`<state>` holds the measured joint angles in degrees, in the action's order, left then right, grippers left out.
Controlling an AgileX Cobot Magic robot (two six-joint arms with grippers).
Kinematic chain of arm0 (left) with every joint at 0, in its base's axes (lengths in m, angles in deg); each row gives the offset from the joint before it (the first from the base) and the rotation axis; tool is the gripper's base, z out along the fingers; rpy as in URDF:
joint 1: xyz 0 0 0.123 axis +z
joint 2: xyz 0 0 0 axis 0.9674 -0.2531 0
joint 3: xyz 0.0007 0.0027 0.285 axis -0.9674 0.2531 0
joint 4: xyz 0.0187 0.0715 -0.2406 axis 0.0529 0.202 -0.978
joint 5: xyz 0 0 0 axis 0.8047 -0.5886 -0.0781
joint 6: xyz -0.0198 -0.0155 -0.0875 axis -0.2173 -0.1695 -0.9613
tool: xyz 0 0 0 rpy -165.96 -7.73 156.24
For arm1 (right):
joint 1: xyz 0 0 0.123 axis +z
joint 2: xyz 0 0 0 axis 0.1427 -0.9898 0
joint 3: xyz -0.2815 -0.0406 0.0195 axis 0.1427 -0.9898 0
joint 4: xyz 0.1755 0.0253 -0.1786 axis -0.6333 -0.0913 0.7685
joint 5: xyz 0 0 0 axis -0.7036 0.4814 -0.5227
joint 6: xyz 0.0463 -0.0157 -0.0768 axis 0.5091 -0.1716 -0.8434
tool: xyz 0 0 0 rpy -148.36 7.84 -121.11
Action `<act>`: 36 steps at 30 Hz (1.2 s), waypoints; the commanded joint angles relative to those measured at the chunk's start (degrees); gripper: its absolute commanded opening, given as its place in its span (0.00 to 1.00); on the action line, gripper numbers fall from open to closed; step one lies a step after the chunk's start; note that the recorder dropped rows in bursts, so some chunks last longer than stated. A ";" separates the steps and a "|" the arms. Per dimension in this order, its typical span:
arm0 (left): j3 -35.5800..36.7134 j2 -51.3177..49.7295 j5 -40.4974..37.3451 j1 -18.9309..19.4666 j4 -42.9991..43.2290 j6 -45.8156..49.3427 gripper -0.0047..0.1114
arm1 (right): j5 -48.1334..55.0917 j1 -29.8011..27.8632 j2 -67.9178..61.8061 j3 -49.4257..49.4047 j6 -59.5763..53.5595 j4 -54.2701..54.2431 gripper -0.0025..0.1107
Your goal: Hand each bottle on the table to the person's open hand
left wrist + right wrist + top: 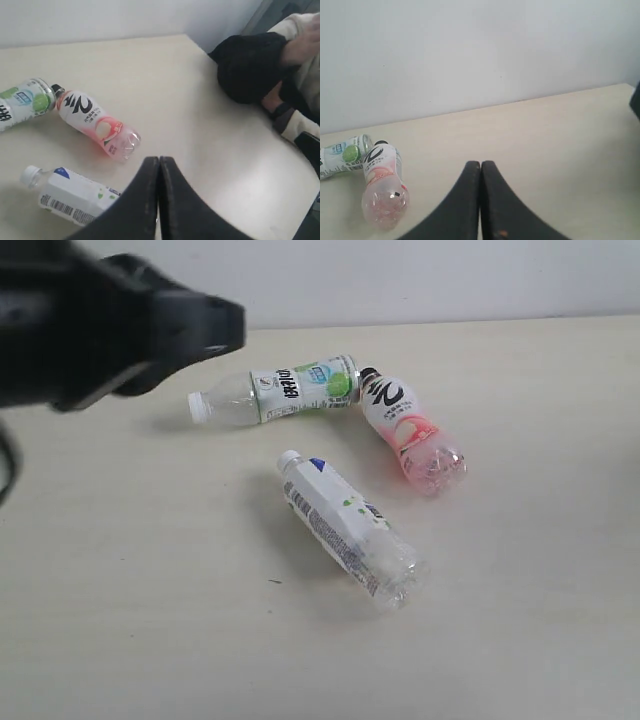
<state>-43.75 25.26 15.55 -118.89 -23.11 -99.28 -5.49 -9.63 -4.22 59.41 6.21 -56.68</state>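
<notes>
The left pincer (159, 162) has its two fingers pressed together, with nothing between them. Closest to it lies the blue-mark bottle (75, 197), on its side and partly covered by one finger. A little beyond the tips lies the pink bottle (97, 125), and past that the green-label bottle (25, 102). The black cap of the pink one is just beside the green one's base. Farther out, at the edge of the table (165, 75), is a person's dark sleeve (250, 67). The right pincer (480, 164) is closed too and holds nothing. The pink and green-label bottles lie well ahead of it, off to one side.
</notes>
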 commanded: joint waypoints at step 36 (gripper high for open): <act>43.57 49.76 7.07 0.20 6.94 2.39 0.06 | -0.22 0.08 0.34 -0.32 0.06 -0.67 0.03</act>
<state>-0.15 74.78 22.68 -118.89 -16.43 -96.29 -5.49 -9.63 -4.22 59.41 6.21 -57.20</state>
